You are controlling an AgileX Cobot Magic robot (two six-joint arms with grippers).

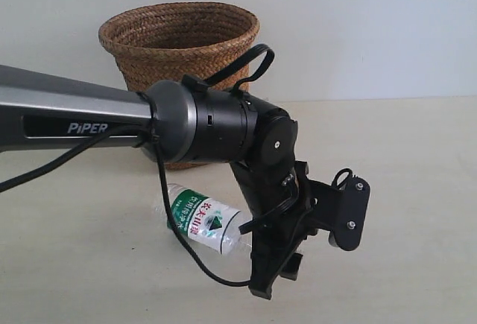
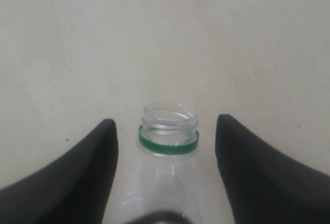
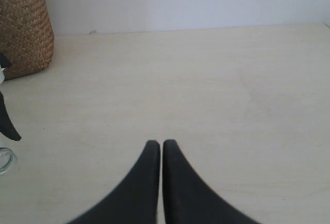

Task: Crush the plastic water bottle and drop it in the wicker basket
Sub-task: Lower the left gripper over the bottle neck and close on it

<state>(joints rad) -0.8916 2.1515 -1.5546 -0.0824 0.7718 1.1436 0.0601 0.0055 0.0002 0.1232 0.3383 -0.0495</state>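
Note:
The plastic water bottle [image 1: 203, 220] lies on its side on the table, uncapped, its green-and-white label facing up. My left gripper [image 1: 273, 273] reaches down over its neck end. In the left wrist view that gripper [image 2: 166, 123] is open, one dark finger on each side of the bottle [image 2: 170, 131] at its green neck ring, with a gap on both sides. The wicker basket [image 1: 179, 41] stands upright behind the arm. My right gripper [image 3: 162, 144] is shut on nothing, over bare table. The right wrist view also catches the basket [image 3: 23, 28] and the bottle's mouth [image 3: 5, 160] at the frame edge.
The left arm's grey link [image 1: 67, 115] and its black cable [image 1: 171, 227] cross in front of the basket and the bottle. The pale table [image 1: 417, 160] ends at a white wall behind the basket. The right arm does not show in the exterior view.

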